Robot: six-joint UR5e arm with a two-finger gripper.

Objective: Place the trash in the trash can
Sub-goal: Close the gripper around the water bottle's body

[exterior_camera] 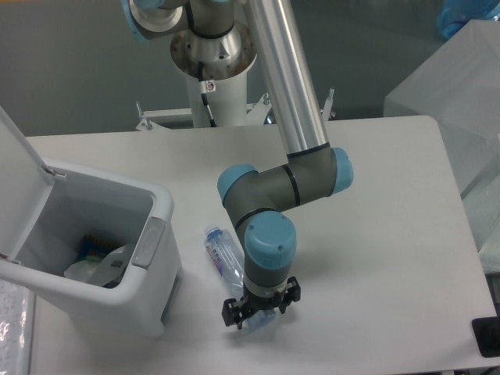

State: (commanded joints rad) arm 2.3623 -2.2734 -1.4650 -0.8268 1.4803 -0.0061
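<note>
The crushed clear bottle (225, 256) with its blue-white label lies flat on the table, cap end toward the trash can (148, 312). My gripper (258, 314) points straight down over the bottle's near end, its jaws spread to either side of it, open. The rest of the bottle's lower end is hidden under the wrist. The trash can stands at the left with its flip lid (17, 183) raised. Inside it lies a crumpled white wrapper (94, 270).
A blue-and-yellow packet (97, 247) also sits in the bin. The arm's base column (212, 70) rises at the back centre. Translucent plastic boxes (461, 94) stand off the table's right edge, and a dark object (487, 336) sits at the lower right corner.
</note>
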